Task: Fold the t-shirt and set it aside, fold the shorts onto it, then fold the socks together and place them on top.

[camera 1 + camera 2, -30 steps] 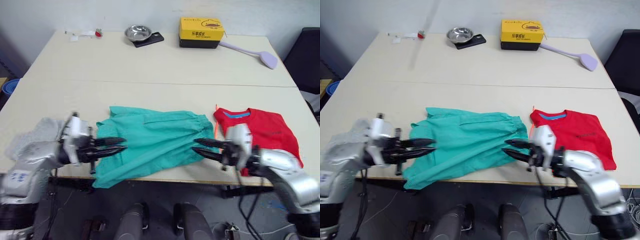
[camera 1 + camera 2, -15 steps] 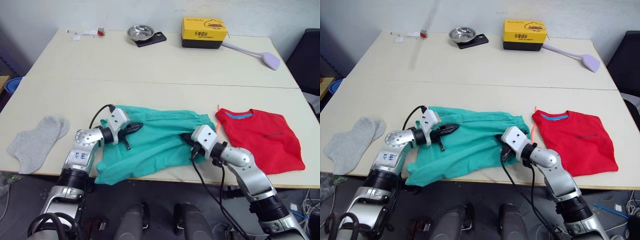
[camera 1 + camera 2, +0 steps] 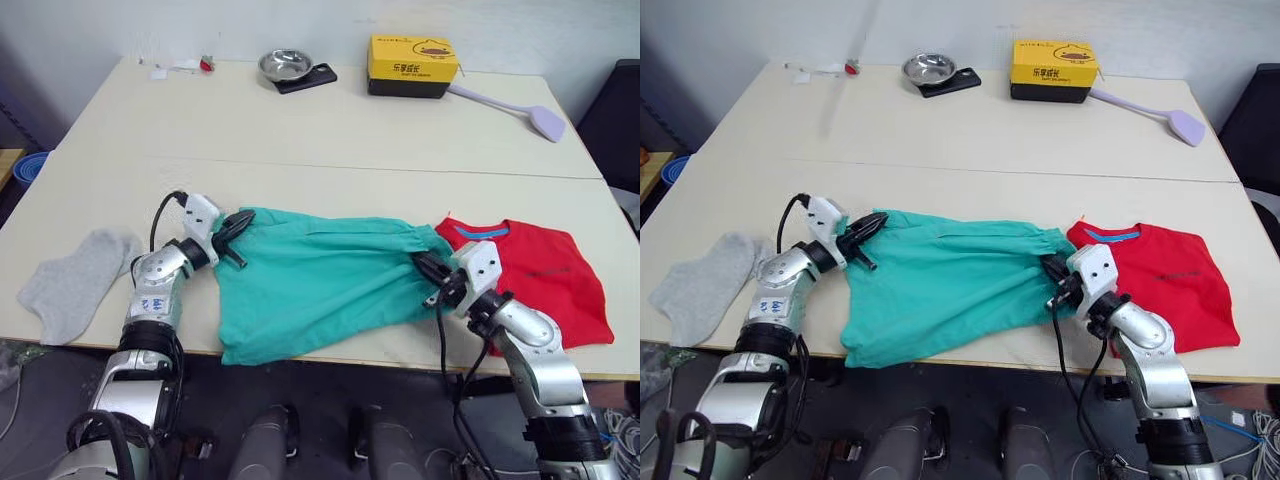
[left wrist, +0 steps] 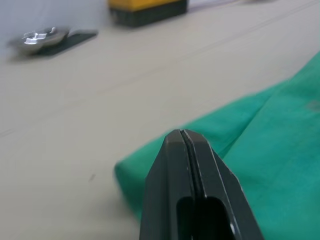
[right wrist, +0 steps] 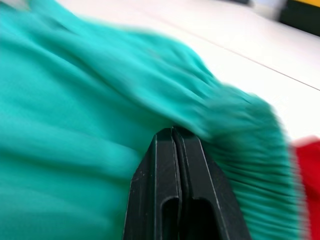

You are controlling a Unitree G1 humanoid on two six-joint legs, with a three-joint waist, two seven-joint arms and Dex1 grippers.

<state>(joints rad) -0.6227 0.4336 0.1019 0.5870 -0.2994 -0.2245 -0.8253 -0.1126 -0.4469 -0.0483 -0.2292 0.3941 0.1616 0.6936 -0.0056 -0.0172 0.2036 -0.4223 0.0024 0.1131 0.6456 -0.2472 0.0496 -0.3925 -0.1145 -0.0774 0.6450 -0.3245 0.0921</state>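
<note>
The teal-green shorts [image 3: 320,290] lie spread across the front middle of the table, their near left corner reaching just over the front edge. My left gripper [image 3: 240,221] is shut at their far left corner [image 4: 235,135], the cloth drawn to a point there. At the gathered waistband [image 5: 235,125] on the right end, my right gripper [image 3: 425,266] is pinched shut. The red t-shirt [image 3: 545,275] lies folded just right of the shorts, its near edge behind my right arm. The grey socks [image 3: 75,280] rest flat at the front left, apart from both grippers.
Along the far edge stand a steel bowl [image 3: 285,65] on a black slab, a yellow box [image 3: 412,65] and a lilac long-handled paddle [image 3: 535,118]. Small items [image 3: 180,66] sit at the far left corner. A dark chair [image 3: 625,110] stands off the table's right side.
Both grippers came down, shut, and moved apart to the two ends of the shorts. The shorts' top edge is now drawn straighter and shifted rightward.
</note>
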